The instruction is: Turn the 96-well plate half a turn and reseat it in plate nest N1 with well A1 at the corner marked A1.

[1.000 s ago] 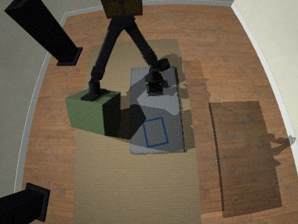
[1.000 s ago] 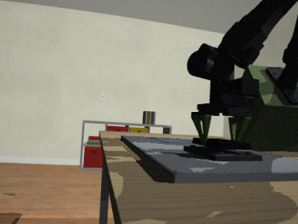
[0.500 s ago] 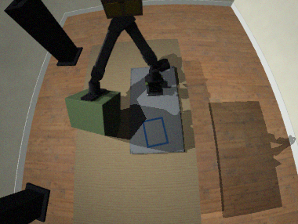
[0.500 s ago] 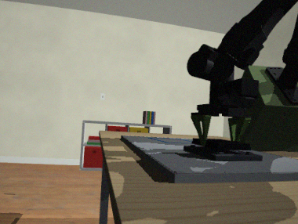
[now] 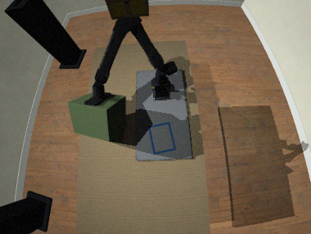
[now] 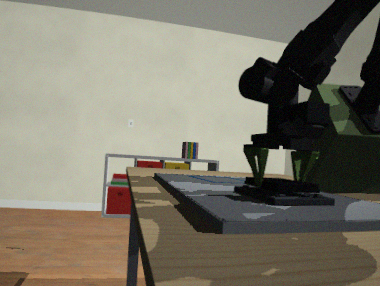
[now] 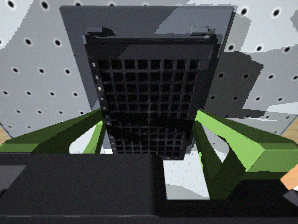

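The black 96-well plate (image 7: 149, 95) lies along the dark plate nest N1 (image 7: 150, 25), whose locators show at its far end. In the exterior view the plate (image 6: 282, 185) sits low on the nest (image 6: 287, 199); I cannot tell whether it is raised off it. My gripper (image 7: 149, 111) comes down from above, its green fingers shut on the plate's two long sides about the middle of their length. In the top view the gripper (image 5: 160, 92) hides the plate. The cut corner is not visible. The blue taped outline B1 (image 5: 162, 138) is empty at the near end of the grey deck (image 5: 165, 119).
The arm's green pedestal (image 5: 96, 116) stands left of the deck. Black posts (image 5: 45, 33) stand at the far left and at the near left (image 5: 24, 213). A low shelf with coloured boxes (image 6: 160, 170) stands by the wall beyond the table.
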{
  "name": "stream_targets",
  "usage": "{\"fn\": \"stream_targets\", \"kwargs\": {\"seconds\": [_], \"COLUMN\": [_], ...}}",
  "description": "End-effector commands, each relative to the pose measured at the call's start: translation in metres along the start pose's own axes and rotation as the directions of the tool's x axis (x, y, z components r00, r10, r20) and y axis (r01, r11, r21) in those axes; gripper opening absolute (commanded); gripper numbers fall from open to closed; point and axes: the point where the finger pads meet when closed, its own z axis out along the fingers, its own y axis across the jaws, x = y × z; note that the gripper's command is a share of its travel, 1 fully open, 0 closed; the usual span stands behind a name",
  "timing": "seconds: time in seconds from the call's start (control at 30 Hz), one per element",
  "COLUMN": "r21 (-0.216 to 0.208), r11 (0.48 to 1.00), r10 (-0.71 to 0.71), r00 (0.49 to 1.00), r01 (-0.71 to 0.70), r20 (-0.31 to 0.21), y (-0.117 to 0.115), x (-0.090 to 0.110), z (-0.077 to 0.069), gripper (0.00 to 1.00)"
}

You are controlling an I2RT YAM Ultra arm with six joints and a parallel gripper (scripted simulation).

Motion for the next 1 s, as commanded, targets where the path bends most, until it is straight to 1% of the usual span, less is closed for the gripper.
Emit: {"fn": "stream_targets", "kwargs": {"seconds": [0.0, 0.97], "r21": [0.010, 0.010], "r11": [1.000, 1.000], "r10": [0.002, 0.002], "r00": [1.000, 1.000], "r01": [-0.002, -0.002], "r20": [0.003, 0.003], "y": [-0.0030, -0.0019], "x": [-0.0008, -0.0014], "z": [-0.0028, 0.0013], "gripper": [0.00, 0.00]}}
